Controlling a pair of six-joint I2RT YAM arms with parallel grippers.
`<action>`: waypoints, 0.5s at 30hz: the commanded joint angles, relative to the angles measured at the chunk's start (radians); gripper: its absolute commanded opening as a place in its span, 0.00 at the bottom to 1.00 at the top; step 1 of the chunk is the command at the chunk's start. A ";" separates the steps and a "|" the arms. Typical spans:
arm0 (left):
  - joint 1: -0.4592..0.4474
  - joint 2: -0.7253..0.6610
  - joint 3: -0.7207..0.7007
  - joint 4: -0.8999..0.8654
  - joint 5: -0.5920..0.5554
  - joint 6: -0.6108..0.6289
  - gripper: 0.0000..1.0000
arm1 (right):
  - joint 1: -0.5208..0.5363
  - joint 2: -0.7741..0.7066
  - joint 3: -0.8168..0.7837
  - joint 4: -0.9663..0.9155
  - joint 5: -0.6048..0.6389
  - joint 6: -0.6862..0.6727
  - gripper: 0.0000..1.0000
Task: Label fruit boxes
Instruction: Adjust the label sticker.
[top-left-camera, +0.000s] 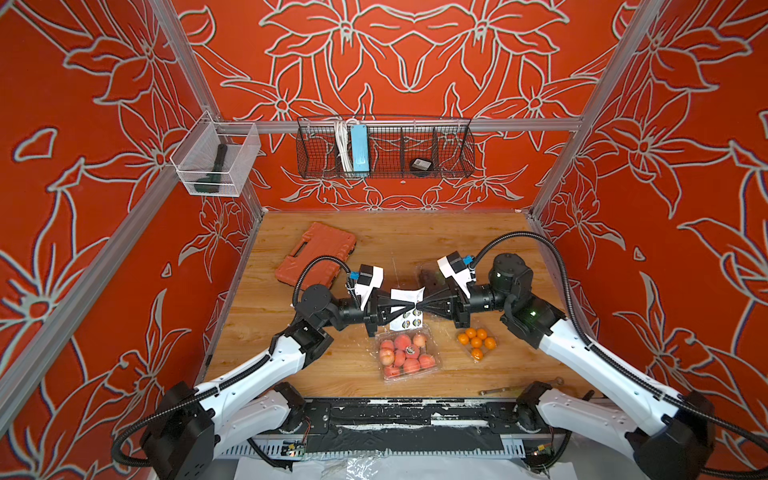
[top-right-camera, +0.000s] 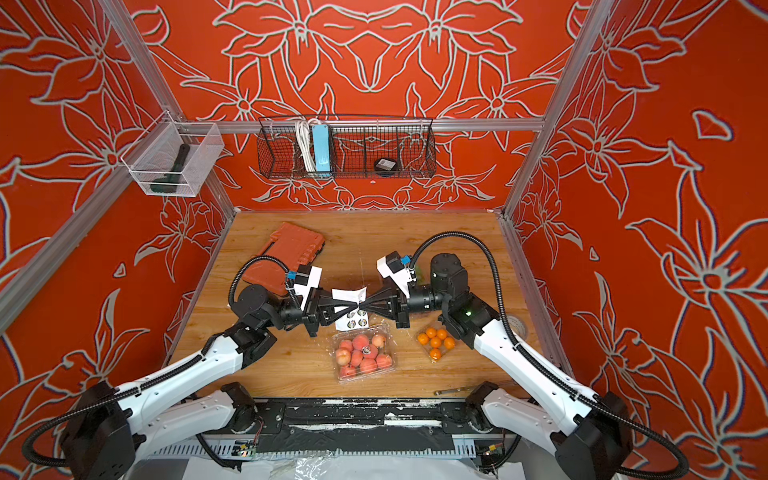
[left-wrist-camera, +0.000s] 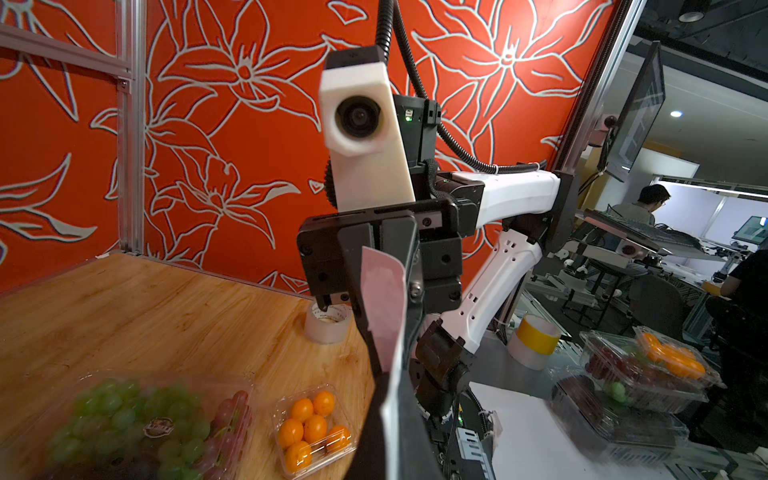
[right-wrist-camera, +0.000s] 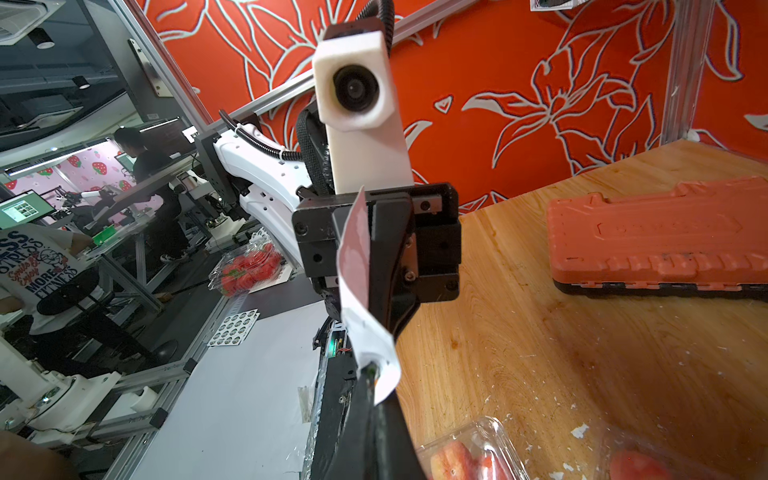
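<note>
My left gripper and right gripper meet tip to tip above the table's middle. Both are shut on a white sticker sheet, which stands curled between them; its round dark stickers hang below. In the right wrist view a sticker's coloured edge shows at my right gripper. Just in front lies the fruit box of many peaches with a dark sticker on its lid. The small oranges box sits to its right. The grapes box, bearing a label, shows in the left wrist view.
An orange ribbed tool case lies at the back left of the wooden table. A tape roll stands near the right wall. A thin metal tool lies at the front edge. A wire basket hangs on the back wall.
</note>
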 joint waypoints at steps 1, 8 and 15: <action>0.018 0.018 0.010 0.010 -0.034 -0.009 0.00 | 0.017 -0.023 -0.007 0.012 -0.082 -0.027 0.00; 0.032 -0.025 -0.015 -0.035 -0.057 0.016 0.00 | 0.016 -0.044 -0.006 -0.023 -0.049 -0.050 0.00; 0.037 -0.027 -0.021 -0.048 -0.049 0.020 0.00 | 0.014 -0.032 0.000 -0.015 -0.049 -0.038 0.00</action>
